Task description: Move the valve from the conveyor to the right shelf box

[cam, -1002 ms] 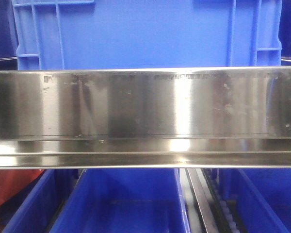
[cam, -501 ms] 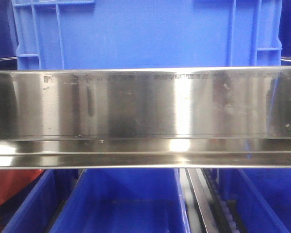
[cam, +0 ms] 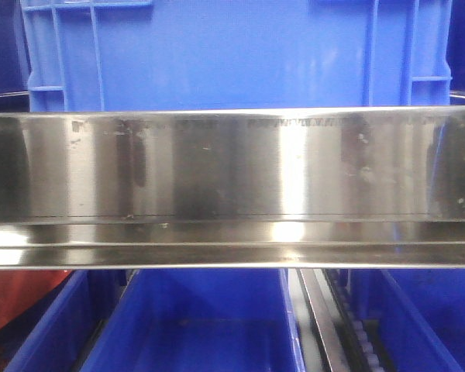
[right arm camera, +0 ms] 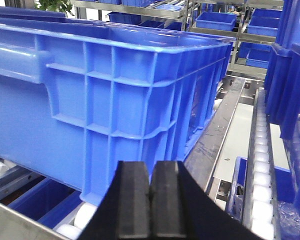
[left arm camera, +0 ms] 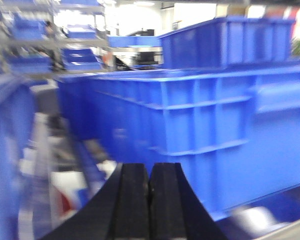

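The valve and the conveyor belt are out of view in all frames. My left gripper [left arm camera: 149, 172] is shut with nothing between its black pads; it points at the side wall of a large blue crate [left arm camera: 215, 125], and that view is blurred. My right gripper [right arm camera: 150, 172] is shut and empty, pointing at the corner of a large blue crate [right arm camera: 105, 85] that sits on white rollers [right arm camera: 85, 215]. In the front view neither gripper shows; a blue crate [cam: 232, 54] stands on the shelf above a steel rail [cam: 232, 186].
Open blue bins [cam: 201, 325] sit on the lower shelf level under the steel rail, with a roller track [cam: 356, 333] between them. A red object [cam: 8, 298] shows at lower left. A metal rail [right arm camera: 215, 140] and white rollers [right arm camera: 260, 165] run right of the crate. More blue bins [right arm camera: 215, 20] stand on far racks.
The front view is unchanged apart from a dark reflection shifting slightly on the left part of the steel rail.
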